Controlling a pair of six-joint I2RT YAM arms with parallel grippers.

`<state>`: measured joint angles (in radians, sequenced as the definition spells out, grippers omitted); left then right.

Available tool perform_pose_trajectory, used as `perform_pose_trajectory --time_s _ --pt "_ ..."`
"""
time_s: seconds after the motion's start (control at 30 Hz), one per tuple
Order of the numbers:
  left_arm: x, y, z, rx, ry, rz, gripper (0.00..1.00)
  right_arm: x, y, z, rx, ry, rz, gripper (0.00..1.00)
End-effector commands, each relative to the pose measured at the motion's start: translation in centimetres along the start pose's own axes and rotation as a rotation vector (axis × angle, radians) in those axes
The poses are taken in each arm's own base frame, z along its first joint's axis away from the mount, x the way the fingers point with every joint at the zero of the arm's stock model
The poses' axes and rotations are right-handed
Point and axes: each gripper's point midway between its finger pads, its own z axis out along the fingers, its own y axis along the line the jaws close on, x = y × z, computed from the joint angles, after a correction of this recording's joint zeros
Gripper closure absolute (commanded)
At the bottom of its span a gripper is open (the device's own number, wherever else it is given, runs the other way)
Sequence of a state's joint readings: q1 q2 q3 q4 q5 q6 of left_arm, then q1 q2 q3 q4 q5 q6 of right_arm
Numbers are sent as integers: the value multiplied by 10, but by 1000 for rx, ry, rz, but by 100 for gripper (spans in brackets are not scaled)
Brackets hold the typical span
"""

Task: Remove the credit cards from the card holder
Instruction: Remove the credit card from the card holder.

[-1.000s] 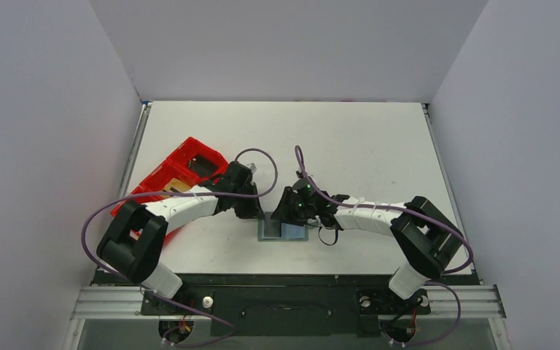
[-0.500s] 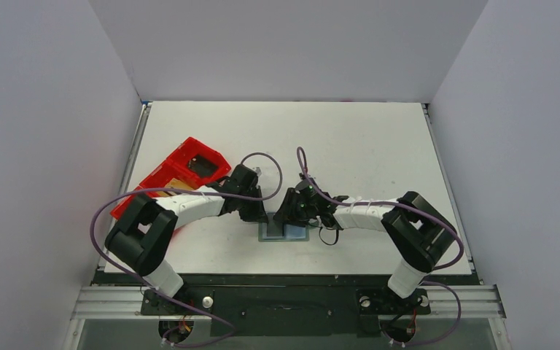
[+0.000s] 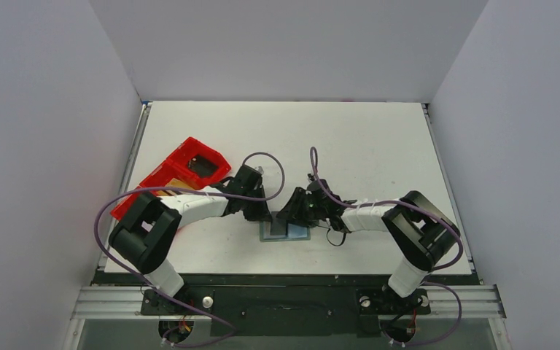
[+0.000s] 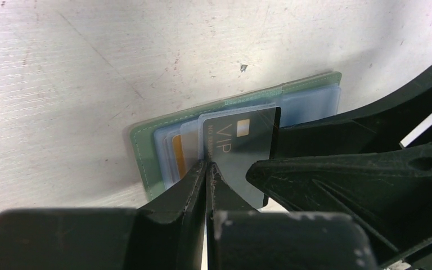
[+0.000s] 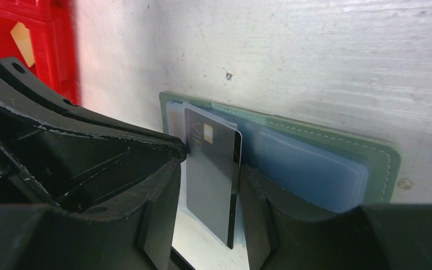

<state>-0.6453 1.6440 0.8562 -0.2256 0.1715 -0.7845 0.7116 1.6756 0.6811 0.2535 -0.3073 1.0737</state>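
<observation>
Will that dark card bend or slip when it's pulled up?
Probably stiff: the card stands straight-edged, tilted up from the holder. Its glossy face looks slippery, so a pinch may slide. Likely light, since it's very thin.

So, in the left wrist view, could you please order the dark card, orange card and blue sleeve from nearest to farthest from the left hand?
1. Dark card, right at the left hand's fingertips.
2. Orange card, just to the left, tucked in the holder.
3. Blue sleeve, at the holder's far right end.
</observation>
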Motion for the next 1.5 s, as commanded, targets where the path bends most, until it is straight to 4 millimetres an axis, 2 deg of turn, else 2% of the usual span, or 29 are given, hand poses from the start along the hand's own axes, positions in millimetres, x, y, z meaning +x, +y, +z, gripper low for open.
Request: perform_pose_trajectory --time_s 0.0,0.13,0.17,0.53,0.67,0.9,1.3,1.47 --pt "15 24 14 -99 30 -14 100 -10 -5 -7 -61 -40 42 60" --pt "18 29 16 -114 36 -23 100 -8 -4 -9 -122 -40 86 61" --pt "18 30 16 -117 36 -26 100 -11 2 -11 -156 -50 100 61" --pt "22 41 18 -140 41 -48 100 -10 -3 -19 -285 -71 230 63" --pt "22 41 19 -140 44 -48 100 -9 -2 -21 -323 -74 262 67" --pt "23 40 20 -135 49 -51 100 -6 -4 -20 -355 -76 300 83" --pt "25 43 21 -138 54 -58 100 -10 0 -25 -390 -100 320 86" --pt "25 44 22 -138 56 -61 100 -12 2 -27 -403 -111 323 91"
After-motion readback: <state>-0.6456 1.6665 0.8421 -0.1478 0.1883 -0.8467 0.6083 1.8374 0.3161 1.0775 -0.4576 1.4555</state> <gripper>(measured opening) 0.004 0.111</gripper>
